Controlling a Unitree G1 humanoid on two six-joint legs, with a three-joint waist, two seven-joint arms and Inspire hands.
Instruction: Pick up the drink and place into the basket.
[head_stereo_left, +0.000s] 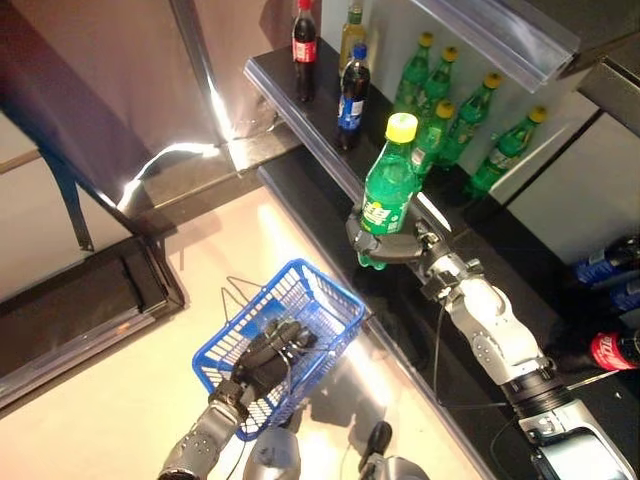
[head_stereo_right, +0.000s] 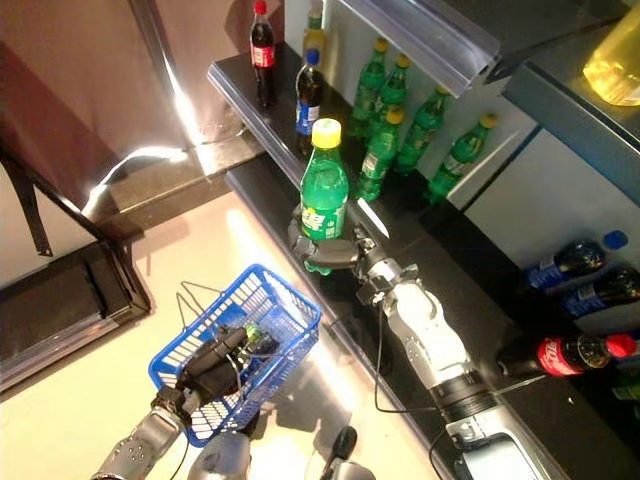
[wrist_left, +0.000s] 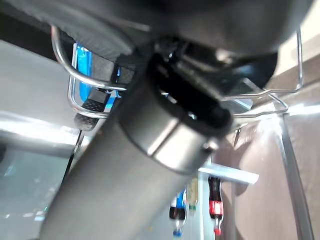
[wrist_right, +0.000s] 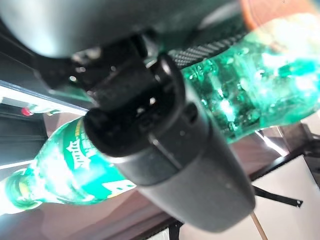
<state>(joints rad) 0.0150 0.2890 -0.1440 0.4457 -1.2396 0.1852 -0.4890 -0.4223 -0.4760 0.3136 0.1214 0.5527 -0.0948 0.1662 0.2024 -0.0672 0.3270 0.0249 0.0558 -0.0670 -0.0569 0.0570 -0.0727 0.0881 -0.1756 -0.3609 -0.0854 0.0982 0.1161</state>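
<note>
My right hand (head_stereo_left: 392, 244) is shut round the lower body of a green bottle (head_stereo_left: 388, 187) with a yellow cap and holds it upright in the air, in front of the dark shelf. It also shows in the right eye view (head_stereo_right: 324, 195) and in the right wrist view (wrist_right: 250, 85), gripped by my hand (wrist_right: 165, 140). My left hand (head_stereo_left: 268, 358) is shut on the thin wire handles (wrist_left: 90, 85) of the blue basket (head_stereo_left: 325, 300), which hangs lower and to the left of the bottle. A drink lies inside the basket (head_stereo_right: 258, 338).
The dark upper shelf (head_stereo_left: 300, 95) holds green bottles (head_stereo_left: 470, 120), a red-labelled cola bottle (head_stereo_left: 305, 50) and a blue-labelled bottle (head_stereo_left: 352, 95). A lower dark ledge (head_stereo_left: 320, 200) runs below it. More bottles (head_stereo_right: 570, 352) lie at the right. A dark low shelf stands at the left.
</note>
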